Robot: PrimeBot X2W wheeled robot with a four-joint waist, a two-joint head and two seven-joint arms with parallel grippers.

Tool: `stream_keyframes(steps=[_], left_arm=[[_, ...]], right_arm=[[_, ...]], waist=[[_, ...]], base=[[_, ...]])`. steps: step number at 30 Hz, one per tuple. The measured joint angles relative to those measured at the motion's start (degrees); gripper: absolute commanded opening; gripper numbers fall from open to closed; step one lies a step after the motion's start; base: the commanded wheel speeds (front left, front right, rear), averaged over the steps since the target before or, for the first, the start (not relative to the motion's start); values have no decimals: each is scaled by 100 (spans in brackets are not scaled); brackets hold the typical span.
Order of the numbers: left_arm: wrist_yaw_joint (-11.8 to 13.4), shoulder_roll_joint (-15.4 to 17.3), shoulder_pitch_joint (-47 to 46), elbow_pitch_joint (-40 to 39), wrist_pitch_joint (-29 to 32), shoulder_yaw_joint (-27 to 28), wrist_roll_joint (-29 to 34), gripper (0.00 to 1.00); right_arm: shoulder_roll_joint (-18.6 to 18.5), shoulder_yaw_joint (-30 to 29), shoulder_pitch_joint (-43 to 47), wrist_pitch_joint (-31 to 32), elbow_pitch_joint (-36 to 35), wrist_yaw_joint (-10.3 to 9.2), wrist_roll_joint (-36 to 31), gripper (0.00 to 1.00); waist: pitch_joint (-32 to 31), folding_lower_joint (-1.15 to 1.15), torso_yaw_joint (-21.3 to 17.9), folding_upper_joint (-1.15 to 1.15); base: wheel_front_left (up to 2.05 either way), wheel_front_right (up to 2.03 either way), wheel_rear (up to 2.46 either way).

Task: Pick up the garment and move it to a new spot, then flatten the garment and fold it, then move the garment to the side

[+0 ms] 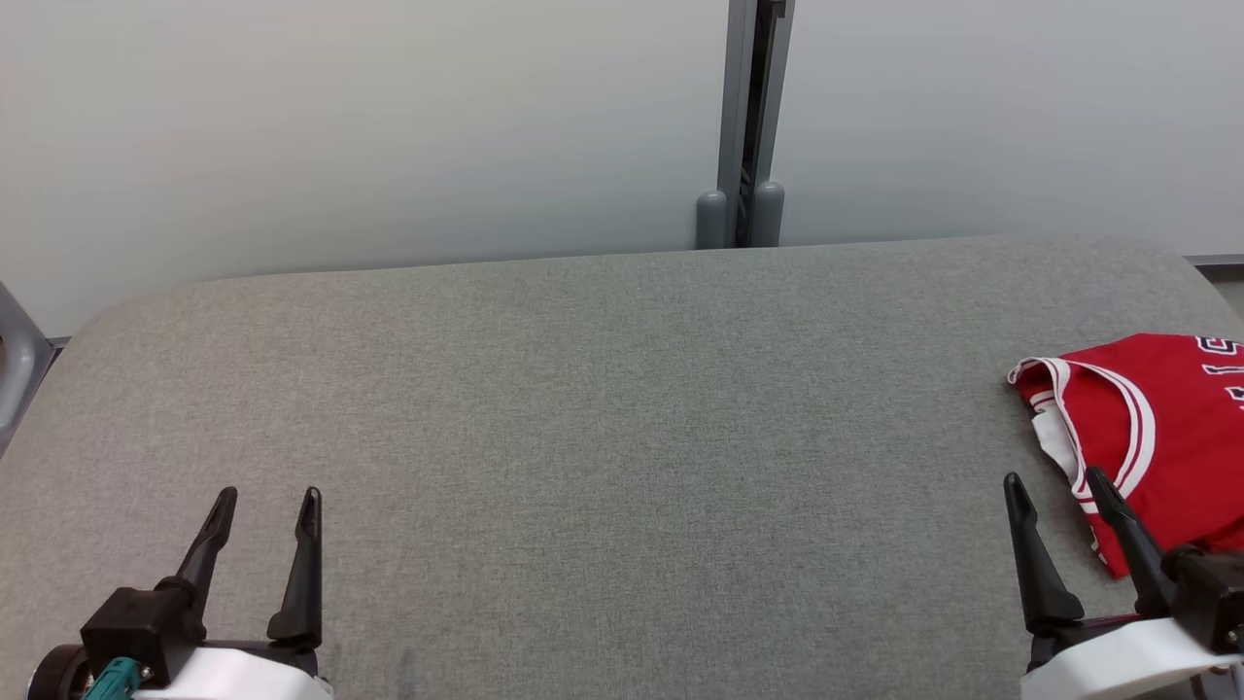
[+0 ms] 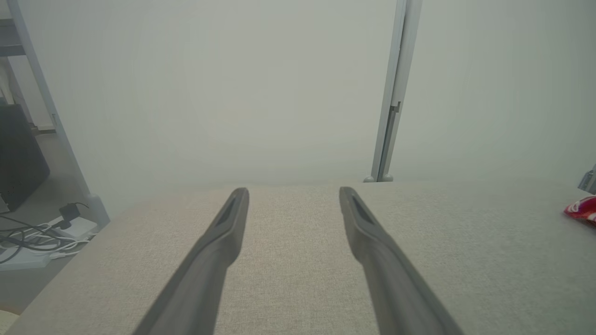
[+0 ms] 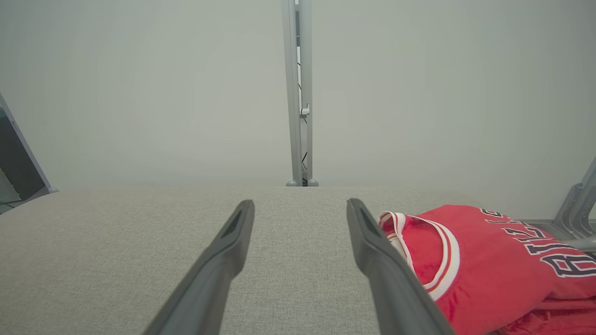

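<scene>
- The garment is a red jersey with white-striped trim at the neck and dark lettering. It lies in a folded-looking heap at the far right of the table, and the head view's right edge cuts it off.
- The right wrist view is way better for it. You get the neck opening facing the camera, the letters running across the chest, and more red cloth bunched underneath.
- From the left wrist view it's just a small red and white sliver at the right edge, well apart from that arm.
- The right gripper sits at the lower right with its jaws spread and nothing between them.
- In the head view its outer finger overlaps the jersey's near edge. In the right wrist view that finger runs just beside the collar. Can't tell if it's actually touching.
- The left gripper is at the lower left over bare grey fabric, jaws spread too, nothing pinched.
- The table top is grey woven cloth with rounded far corners. Behind it are pale wall panels split by a grey post.
- The left wrist view also picks up the floor off the table's left end, with a tangle of cables and a dark bulky thing that's too blurry to name.
- The right wrist view shows a grey metal bracket past the jersey.
</scene>
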Motion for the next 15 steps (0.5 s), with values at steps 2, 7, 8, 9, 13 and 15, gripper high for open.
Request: stream_keyframes(steps=[2, 7, 8, 9, 13, 15], left_arm=[[-8, 14, -3, 13, 44, -22, -11, 100], [-8, -171, 146, 235, 84, -132, -9, 0], [-15, -220, 177, 276, 111, -138, -38, 0], [-36, -252, 181, 310, 137, -125, -111, 0], [-138, -316, 144, 432, 259, 31, -469, 0], [-190, -344, 105, 501, 316, 113, -638, 0]], right_arm=[[0, 3, 1, -1, 1, 0, 29, 100], [66, 26, 99, 3, 237, 0, 40, 0], [76, 35, 125, 4, 289, 0, 78, 0], [81, 47, 126, 7, 326, 0, 177, 0], [81, 90, 82, 1, 452, 0, 630, 0], [81, 114, 20, 0, 521, 0, 861, 0]], waist=[[2, 0, 6, 0], [4, 0, 7, 0], [6, 0, 7, 0], [8, 0, 7, 0], [17, 0, 7, 0], [21, 0, 7, 0]], base=[[0, 0, 0], [0, 0, 0], [0, 0, 0], [0, 0, 0], [0, 0, 0], [0, 0, 0]])
